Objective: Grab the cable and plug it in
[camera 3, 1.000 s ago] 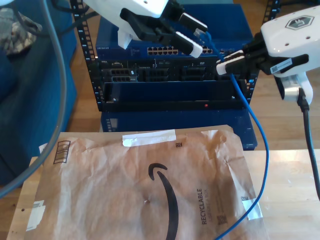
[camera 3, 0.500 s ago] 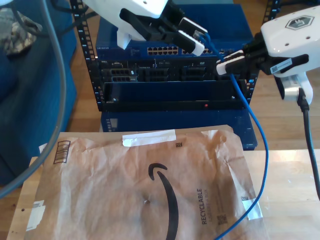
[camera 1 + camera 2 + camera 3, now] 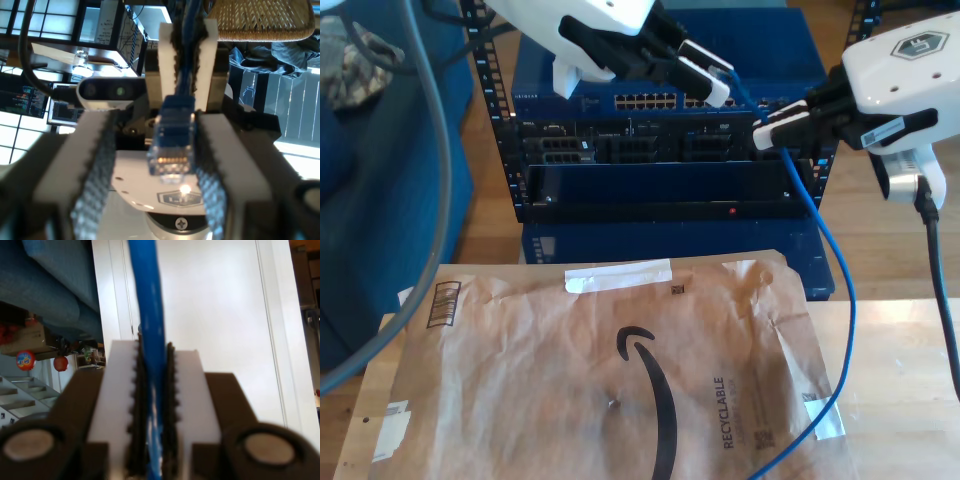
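Padded mailer (image 3: 620,370): nearest the exterior camera, lying flat on the wooden table (image 3: 910,380), not part of the job.
Cable (image 3: 845,300): the blue patch cable rises from the mailer's edge at the exterior view's right, climbs to my second gripper, then runs a short way on to my first gripper.
My second gripper (image 3: 772,128): narrow, its ribbed pads pinched on the cable a little behind the end, holding it out in front of the rack.
Plug (image 3: 172,145): the clear connector with gold contacts sits between the fingers of my first gripper, free in the air and not in any socket.
My first gripper (image 3: 712,75): a second ago its claw stood wide around the plug; now it has drawn narrow. One pad lies against the plug, the other shows a thin gap, so I cannot tell if the clamp is complete.
Meaning: the handover is nearly made, I judge; once the plug is firmly held, my second gripper can let go and insertion can begin.
Switch ports (image 3: 645,100): farthest, a row of sockets on the rack (image 3: 620,170), just behind both grippers.
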Robot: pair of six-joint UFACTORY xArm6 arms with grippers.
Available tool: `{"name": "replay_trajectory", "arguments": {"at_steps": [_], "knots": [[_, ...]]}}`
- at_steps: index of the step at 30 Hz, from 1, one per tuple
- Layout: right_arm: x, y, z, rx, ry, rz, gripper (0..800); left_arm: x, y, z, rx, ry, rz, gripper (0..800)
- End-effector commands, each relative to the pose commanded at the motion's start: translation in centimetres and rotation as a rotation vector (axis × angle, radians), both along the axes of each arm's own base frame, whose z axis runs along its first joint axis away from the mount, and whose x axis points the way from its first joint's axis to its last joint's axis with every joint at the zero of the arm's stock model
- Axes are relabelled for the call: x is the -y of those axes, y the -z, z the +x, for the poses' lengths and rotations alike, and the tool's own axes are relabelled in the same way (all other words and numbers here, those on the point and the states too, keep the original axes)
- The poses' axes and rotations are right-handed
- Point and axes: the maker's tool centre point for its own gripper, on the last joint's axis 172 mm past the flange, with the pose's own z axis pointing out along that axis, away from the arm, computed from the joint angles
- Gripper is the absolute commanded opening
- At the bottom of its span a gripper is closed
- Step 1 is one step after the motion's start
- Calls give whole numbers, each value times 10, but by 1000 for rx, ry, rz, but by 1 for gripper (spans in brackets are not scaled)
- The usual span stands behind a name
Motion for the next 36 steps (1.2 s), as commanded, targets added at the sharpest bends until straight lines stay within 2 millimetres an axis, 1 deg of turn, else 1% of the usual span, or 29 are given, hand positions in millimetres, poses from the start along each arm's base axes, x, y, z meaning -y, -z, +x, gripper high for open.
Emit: {"name": "replay_trajectory", "arguments": {"at_steps": [2,3,4,5,6,7,8,9,10,11,12,13,15,18,20,21,22,23,24,26,28,30,31,32,34,36], "knots": [[0,0,0,0,0,-2,12,0,-1,0,2,-1,0,71],[0,0,0,0,0,-2,14,0,-1,0,2,-1,0,45],[0,0,0,-1,-2,-1,20,0,-1,0,2,-1,0,41],[0,0,0,-1,-2,-1,42,0,-1,0,2,-1,0,29],[0,1,-1,-2,-1,0,98,0,0,0,1,-1,1,25],[-2,1,-2,-5,-9,1,254,0,0,0,1,-1,1,22],[-5,2,-3,-7,-18,2,429,0,0,0,1,-1,1,17],[-6,4,-3,-13,-23,3,554,0,1,0,-1,-1,1,14],[-6,4,-3,-10,-24,2,641,0,1,0,-1,-1,1,13],[-6,1,-3,-1,-21,1,698,0,1,0,-2,-2,2,13],[-5,-6,-2,25,-22,-3,766,0,1,0,-6,-4,1,9],[-4,-17,-1,67,-21,-11,798,0,1,1,-13,-7,3,9],[-1,-31,-4,122,-17,-40,798,1,2,1,-28,-12,5,9],[14,-48,3,238,84,-108,798,2,4,-2,-42,-1,5,9],[32,-45,10,316,137,-196,798,0,18,-3,-115,16,7,9],[37,-46,10,359,142,-235,798,-3,23,-6,-148,25,11,11],[38,-48,9,388,140,-248,798,-5,27,-8,-182,31,15,11],[38,-52,6,411,138,-251,799,-7,32,-8,-220,33,21,11],[36,-56,2,429,137,-253,799,-7,33,-9,-252,38,20,11],[37,-64,-1,455,148,-256,799,-6,31,-16,-300,61,7,11],[34,-71,-9,477,146,-257,799,-9,28,-12,-337,65,-33,11],[24,-79,-21,509,125,-253,799,-15,23,-4,-371,63,-86,11],[19,-80,-26,515,113,-247,799,-17,20,-3,-387,70,-109,11],[16,-82,-28,526,109,-245,798,-18,16,-2,-401,68,-124,11],[5,-87,-32,556,83,-237,797,-22,16,5,-433,55,-141,11],[-6,-93,-31,583,77,-225,797,-28,14,9,-461,48,-162,11]]}}
